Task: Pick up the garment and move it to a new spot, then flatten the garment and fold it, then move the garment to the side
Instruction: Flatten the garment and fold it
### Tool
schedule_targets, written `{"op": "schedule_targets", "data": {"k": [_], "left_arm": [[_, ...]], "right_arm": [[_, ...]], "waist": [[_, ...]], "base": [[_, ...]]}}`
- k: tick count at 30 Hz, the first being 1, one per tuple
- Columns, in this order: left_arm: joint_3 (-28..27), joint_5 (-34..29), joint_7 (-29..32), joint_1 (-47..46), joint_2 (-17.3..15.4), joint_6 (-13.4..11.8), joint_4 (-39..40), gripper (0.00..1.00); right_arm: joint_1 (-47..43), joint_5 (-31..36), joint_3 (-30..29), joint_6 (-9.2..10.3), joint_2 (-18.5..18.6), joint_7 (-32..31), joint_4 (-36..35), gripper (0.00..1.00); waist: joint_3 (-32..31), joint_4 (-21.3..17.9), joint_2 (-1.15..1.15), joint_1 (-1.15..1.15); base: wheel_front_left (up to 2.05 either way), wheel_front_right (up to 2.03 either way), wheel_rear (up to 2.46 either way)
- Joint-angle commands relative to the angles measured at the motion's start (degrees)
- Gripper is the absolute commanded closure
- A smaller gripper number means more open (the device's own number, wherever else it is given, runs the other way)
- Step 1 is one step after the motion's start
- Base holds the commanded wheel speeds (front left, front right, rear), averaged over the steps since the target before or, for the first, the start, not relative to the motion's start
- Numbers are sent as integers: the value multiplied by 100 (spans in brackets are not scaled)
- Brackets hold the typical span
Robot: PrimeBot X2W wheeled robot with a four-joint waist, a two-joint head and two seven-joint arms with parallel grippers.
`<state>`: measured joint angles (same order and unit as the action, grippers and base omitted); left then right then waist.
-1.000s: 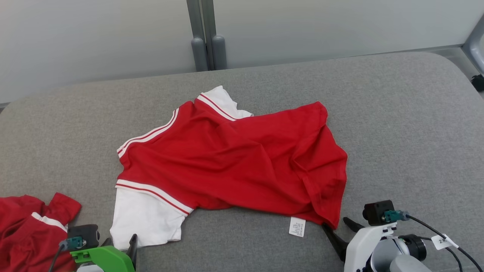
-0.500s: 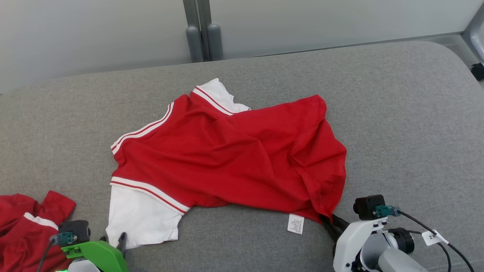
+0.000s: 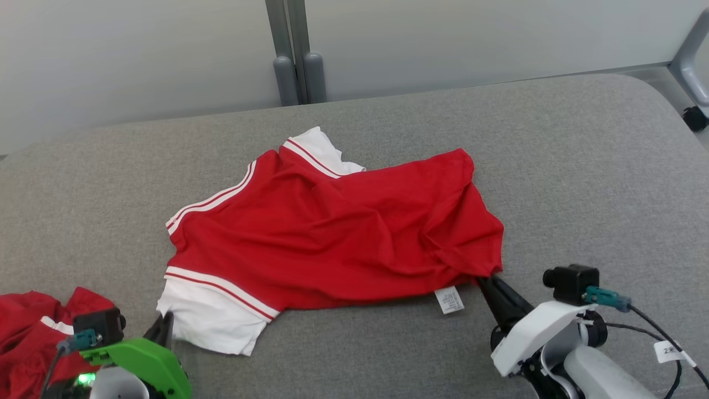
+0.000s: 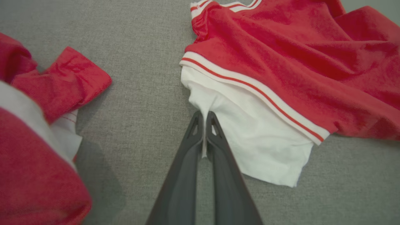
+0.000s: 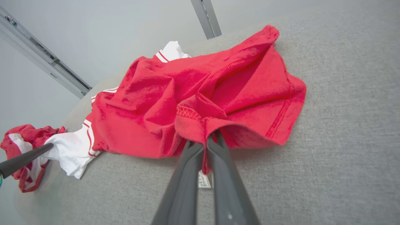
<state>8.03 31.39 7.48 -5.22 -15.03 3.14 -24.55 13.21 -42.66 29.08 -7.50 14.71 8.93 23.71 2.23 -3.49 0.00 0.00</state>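
Status: both grips are now made. One second back, the fingers of the left gripper (image 3: 164, 326) and the right gripper (image 3: 486, 282) stand spread and just clear of the cloth. Now each pair is pressed together on fabric.

The red short-sleeved shirt with white sleeves and striped trim (image 3: 332, 233) lies rumpled on the grey fabric-covered surface (image 3: 581, 166), spanning the gap between the two sets of fingers. The left fingers pinch the free edge of the near white sleeve, and a narrow ridge of white cloth runs up between them. The right fingers pinch the red hem corner, which bunches toward their tips. The small white care label (image 3: 450, 300) lies just beside those tips, on their inner side.

The shirt's near hem corner is already lifted, while most of the body still rests on the surface. Judged from this, the pick-up step is at the start of lifting, with transfer, flattening and folding still outstanding.

Caution: a second crumpled red-and-white garment (image 3: 27, 327) lies near the outer side of the left fingers, apart from them, and a low sideways carry could snag it.
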Motion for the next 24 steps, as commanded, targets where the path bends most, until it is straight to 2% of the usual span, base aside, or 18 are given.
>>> {"op": "schedule_targets", "data": {"k": [1,7,11,16,24], "left_arm": [[-25,25,-40,-184,-55,58,213,100],[56,32,338,-1207,-224,156,875,100],[174,82,786,-2454,-340,256,736,100],[260,-1,1027,-4282,-407,329,130,100],[331,-352,664,-7043,-364,338,-962,100]], "right_arm": [[99,-180,-37,2,106,117,-221,100],[987,-809,-79,2,490,142,-963,100],[2036,-1338,-91,1,695,-64,-1038,100],[3591,-1900,-57,1,737,-294,-639,100],[5980,-2304,-28,1,583,-181,487,100]], "waist": [[53,7,0,0],[532,-24,0,0],[1051,-12,0,0],[1654,-90,0,0],[2261,-216,0,0]], "base": [[0,0,0],[0,0,0],[0,0,0],[0,0,0],[0,0,0]]}}
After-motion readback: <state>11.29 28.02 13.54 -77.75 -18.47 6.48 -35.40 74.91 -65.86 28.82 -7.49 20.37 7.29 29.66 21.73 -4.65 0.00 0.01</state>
